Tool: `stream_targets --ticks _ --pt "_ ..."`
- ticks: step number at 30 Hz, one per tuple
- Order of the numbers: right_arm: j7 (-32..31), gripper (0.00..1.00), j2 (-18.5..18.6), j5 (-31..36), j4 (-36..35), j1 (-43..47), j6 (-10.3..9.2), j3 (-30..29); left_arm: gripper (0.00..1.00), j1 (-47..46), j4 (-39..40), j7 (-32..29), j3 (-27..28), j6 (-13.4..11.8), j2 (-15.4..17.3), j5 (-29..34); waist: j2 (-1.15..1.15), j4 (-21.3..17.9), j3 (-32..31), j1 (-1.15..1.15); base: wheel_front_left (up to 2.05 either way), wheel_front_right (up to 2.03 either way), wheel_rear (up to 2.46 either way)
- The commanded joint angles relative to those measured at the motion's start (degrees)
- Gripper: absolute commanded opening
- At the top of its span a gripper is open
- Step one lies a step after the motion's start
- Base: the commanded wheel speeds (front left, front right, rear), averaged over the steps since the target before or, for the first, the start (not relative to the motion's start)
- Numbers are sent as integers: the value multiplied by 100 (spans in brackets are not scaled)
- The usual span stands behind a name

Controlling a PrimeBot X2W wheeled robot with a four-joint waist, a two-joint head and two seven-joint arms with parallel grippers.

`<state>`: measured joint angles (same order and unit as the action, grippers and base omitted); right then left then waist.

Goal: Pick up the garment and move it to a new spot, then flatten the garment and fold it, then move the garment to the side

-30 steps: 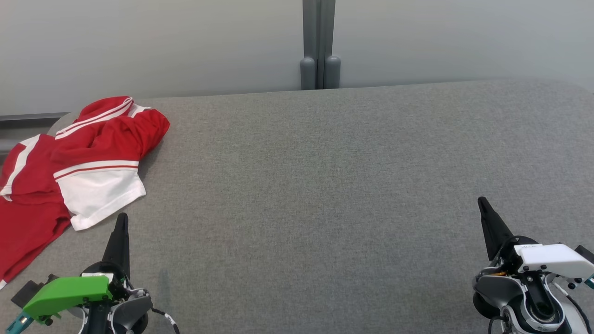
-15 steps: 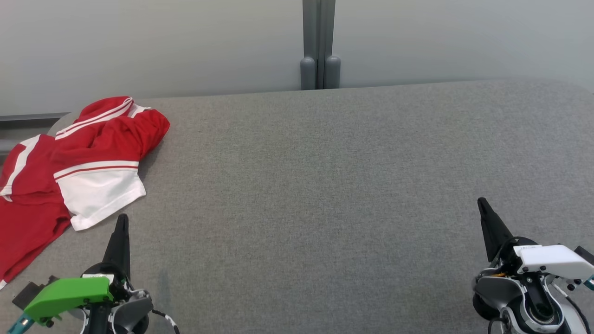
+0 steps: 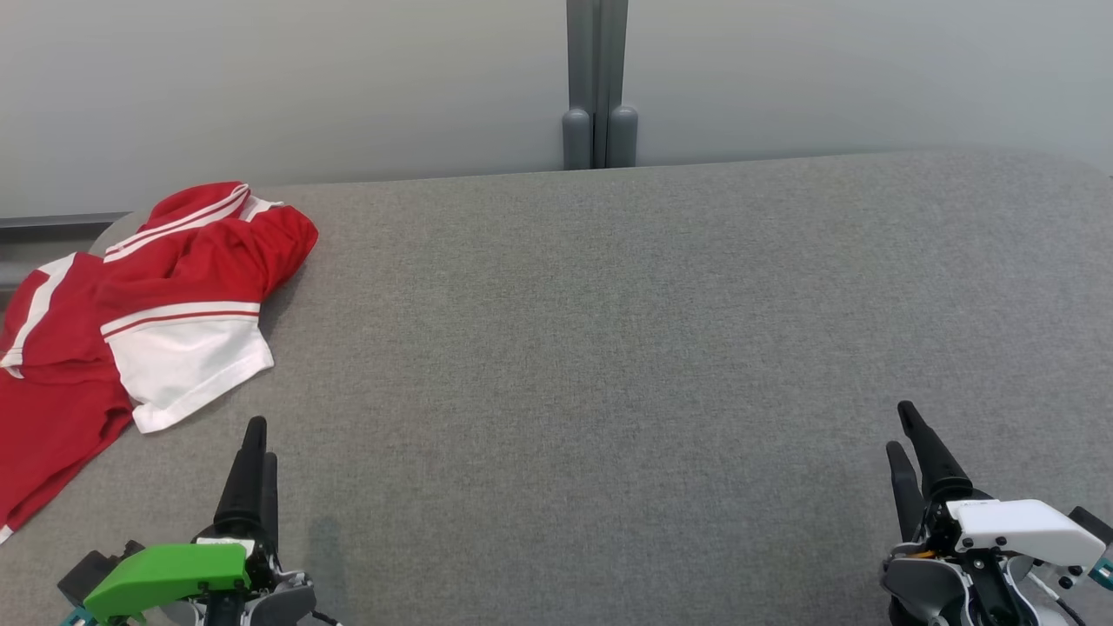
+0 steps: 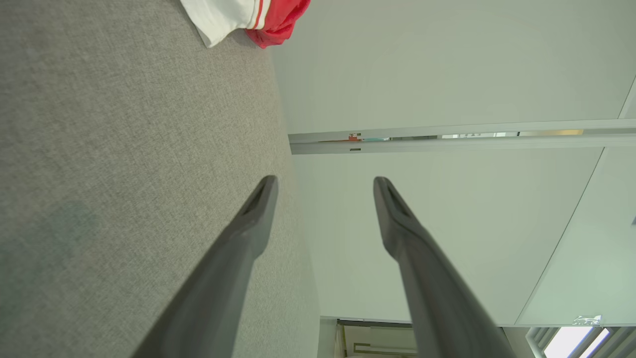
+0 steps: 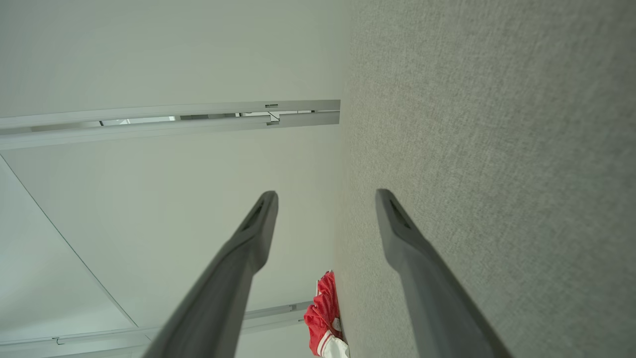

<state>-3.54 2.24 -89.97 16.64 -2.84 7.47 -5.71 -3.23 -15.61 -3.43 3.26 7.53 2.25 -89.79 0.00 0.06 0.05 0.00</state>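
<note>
A crumpled red garment (image 3: 130, 313) with white stripes and a white panel lies at the far left of the grey table (image 3: 609, 348), partly hanging over the left edge. A corner of the garment (image 4: 248, 17) appears at the top of the left wrist view, and the garment (image 5: 325, 318) is small and distant in the right wrist view. My left gripper (image 3: 259, 443) hovers low near the front left, just right of the garment, open and holding nothing (image 4: 325, 191). My right gripper (image 3: 903, 430) sits at the front right, far from the cloth, open and holding nothing (image 5: 325, 204).
A pale wall with a grey vertical post (image 3: 598, 87) runs behind the table's far edge. A wide stretch of bare grey felt lies between the two grippers.
Both grippers have pulled back toward the front edge and opened, so both fingers of each now show. The left one shifted slightly right. The garment has not moved.
</note>
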Motion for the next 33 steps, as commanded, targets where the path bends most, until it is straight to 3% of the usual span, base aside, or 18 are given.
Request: stream_targets --ticks 1,20,33 --pt "69 100 23 160 -100 -62 0 -14 100 -44 140 61 -56 -14 25 175 0 2 -3 0 0 0 0" --pt "548 100 37 2963 -754 159 1 112 100 37 709 539 -584 -452 40 2476 0 34 -29 0 0 0 0" --pt "805 100 46 4213 -749 289 2 260 100 137 704 792 -832 -623 47 3936 0 47 -39 0 0 0 0"
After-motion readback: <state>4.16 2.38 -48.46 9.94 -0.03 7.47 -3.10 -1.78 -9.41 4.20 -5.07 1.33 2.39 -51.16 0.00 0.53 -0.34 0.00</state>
